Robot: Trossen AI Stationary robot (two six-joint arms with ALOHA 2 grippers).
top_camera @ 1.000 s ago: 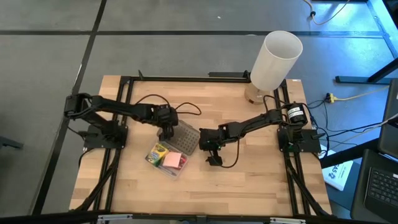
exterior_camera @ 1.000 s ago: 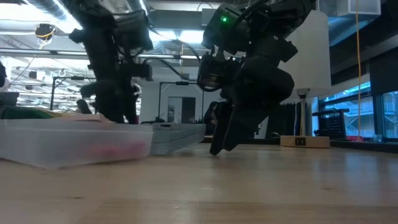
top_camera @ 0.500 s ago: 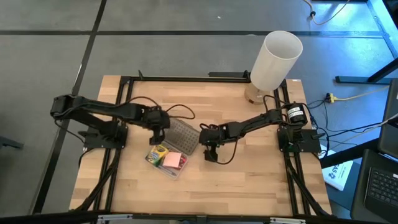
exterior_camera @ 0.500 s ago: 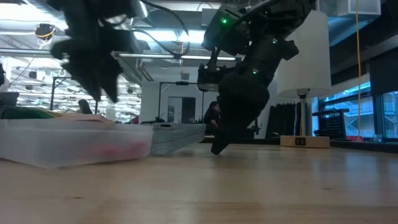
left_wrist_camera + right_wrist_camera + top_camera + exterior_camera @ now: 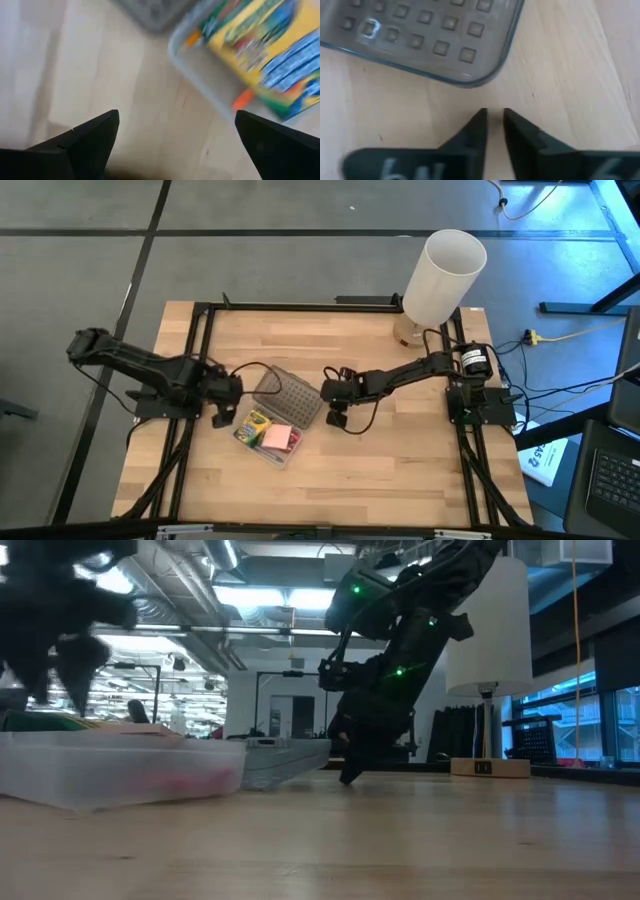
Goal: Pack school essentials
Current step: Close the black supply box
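A clear box sits mid-table holding the green-and-yellow crayon box, a pink block and an orange pencil. The grey dotted lid leans on the box's far rim, its other edge on the table. My left gripper hangs open above bare wood left of the box, nothing between its fingers. My right gripper is shut, a thin slit between the fingers, low over the table just off the lid's rounded corner. Scissors and pen do not show.
A tall white cylinder stands on a small wooden base at the far right corner. Black frame rails run along the table's sides. Bare wood lies near the front edge and to the right of the box.
My left gripper has pulled up and away from the box toward the table's left edge, staying open. My right gripper has shut, rolled about its wrist and edged a little toward the lid. Box and lid have stayed in place.
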